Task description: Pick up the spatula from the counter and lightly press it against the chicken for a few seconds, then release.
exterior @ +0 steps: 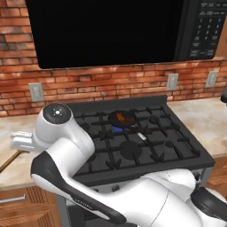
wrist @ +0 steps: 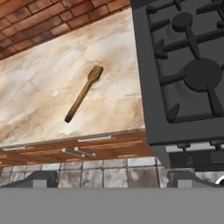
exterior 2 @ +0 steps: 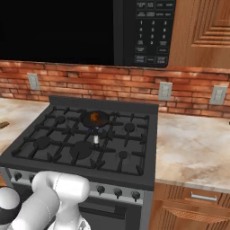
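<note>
Spatula: the wooden spatula (wrist: 83, 94) lies flat on the worktop (wrist: 39, 100), to the left of the stove (wrist: 188, 52) and apart from its edge. Its wide end points toward the brick wall (wrist: 43, 22). Its handle points toward the front edge.
End effector: the end effector (wrist: 113, 178) is up above the spatula and looks down at it. Its 2 fingertips (wrist: 41, 178) are spread wide apart with nothing between them. It does not touch the spatula.
Arm: the white arm (exterior: 66, 146) bends over to the left side of the stove.
Pan: a small dark pan (exterior: 128, 120) sits on a back burner near the middle of the stove. Its handle points toward the front.
Chicken: the orange-brown chicken (exterior: 120, 116) lies inside the pan.
Flame: a bit of blue (exterior: 116, 128) shows under the pan.
Drawers: wooden drawers (wrist: 74, 151) with silver handles sit under the worktop.
</note>
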Motion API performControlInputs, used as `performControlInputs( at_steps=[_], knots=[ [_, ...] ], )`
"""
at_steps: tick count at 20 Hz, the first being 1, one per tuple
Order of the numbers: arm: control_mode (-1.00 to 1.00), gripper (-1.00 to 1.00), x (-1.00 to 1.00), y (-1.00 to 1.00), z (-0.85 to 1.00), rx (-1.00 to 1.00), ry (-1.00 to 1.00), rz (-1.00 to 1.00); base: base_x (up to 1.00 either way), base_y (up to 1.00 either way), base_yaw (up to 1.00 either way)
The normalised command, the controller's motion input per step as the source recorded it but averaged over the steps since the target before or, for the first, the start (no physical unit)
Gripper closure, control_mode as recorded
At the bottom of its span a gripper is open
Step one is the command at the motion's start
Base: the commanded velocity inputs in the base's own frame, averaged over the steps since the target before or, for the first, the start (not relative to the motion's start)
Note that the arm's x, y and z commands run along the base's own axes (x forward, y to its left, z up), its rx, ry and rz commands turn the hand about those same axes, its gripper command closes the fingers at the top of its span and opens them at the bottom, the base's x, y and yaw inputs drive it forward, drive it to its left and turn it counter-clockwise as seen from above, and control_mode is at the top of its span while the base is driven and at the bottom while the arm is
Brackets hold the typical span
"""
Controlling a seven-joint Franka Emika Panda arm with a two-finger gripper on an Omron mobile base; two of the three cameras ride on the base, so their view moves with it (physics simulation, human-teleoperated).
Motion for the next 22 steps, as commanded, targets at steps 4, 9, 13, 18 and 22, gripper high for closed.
performControlInputs(
  at_steps=[4, 9, 13, 18, 22],
  knots=[
    [-1.0, -1.0, 0.1, 0.23, -0.07, 0.0, 0.01, 0.0, 0.0, 0.0, 0.0],
    [-1.0, -1.0, 0.11, 0.19, -0.14, 0.0, 0.02, 0.0, 0.0, 0.0, 0.0],
    [-1.0, -1.0, 0.11, 0.14, -0.19, 0.0, 0.03, 0.0, 0.0, 0.0, 0.0],
    [-1.0, -1.0, 0.07, 0.11, -0.14, 0.0, 0.0, 0.0, 0.0, 0.0, 0.0],
    [-1.0, -1.0, 0.05, 0.12, -0.03, 0.0, 0.0, 0.0, 0.0, 0.0, 0.0]
  ],
)
